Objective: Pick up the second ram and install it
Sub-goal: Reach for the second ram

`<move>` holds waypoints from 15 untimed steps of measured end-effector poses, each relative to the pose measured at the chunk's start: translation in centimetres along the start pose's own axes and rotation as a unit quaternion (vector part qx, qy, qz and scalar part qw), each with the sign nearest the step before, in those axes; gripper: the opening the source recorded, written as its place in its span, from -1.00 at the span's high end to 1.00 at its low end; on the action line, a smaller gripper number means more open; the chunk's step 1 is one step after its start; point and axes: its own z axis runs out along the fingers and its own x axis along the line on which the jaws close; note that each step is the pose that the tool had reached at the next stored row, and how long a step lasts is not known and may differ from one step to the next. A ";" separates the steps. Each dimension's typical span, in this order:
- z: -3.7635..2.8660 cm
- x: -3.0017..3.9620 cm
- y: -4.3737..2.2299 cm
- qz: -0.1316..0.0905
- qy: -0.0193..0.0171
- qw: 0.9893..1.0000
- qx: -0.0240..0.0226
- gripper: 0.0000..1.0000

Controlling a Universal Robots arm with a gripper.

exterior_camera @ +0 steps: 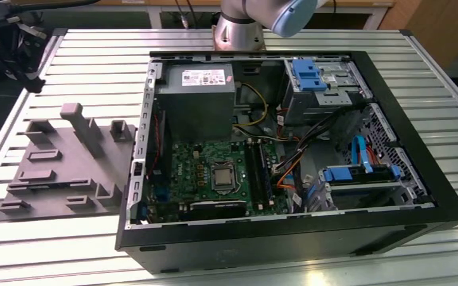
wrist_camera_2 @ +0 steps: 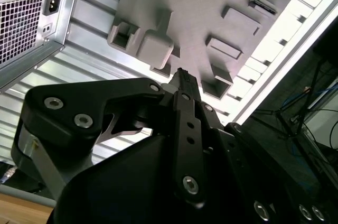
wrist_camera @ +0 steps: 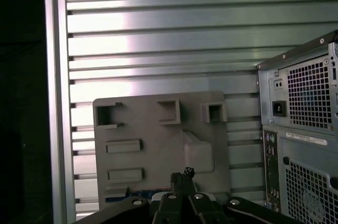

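The pincer [wrist_camera: 183, 174] is hanging pinched narrow, gripping nothing visible, pointing toward the grey tray [wrist_camera: 153, 129] on the slatted tabletop [wrist_camera: 158, 49]. In the exterior view the tray is lying at nine o'clock from the open computer case [exterior_camera: 293, 238]. Where the second ram is sitting cannot be told.

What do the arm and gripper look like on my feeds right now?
The arm in the exterior view is a silver-grey metal tube with a pale blue joint cap. The gripper in both wrist views is matte black: flat angular linkage plates studded with round silver screw heads, tapering to slim black fingers.
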 end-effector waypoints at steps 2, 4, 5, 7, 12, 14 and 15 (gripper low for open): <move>0.01 0.08 -0.01 0.000 0.000 1.000 0.000 0.79; 0.02 0.16 -0.02 0.000 0.000 1.000 0.000 0.79; 0.02 0.19 -0.02 0.000 0.000 1.000 0.000 0.79; 0.03 0.26 -0.03 0.000 0.000 1.000 0.000 0.79; 0.10 0.45 -0.09 0.000 0.000 1.000 0.000 0.79; 0.17 0.53 -0.14 0.000 0.000 1.000 0.000 0.79; 0.21 0.58 -0.17 0.000 0.000 1.000 0.000 0.79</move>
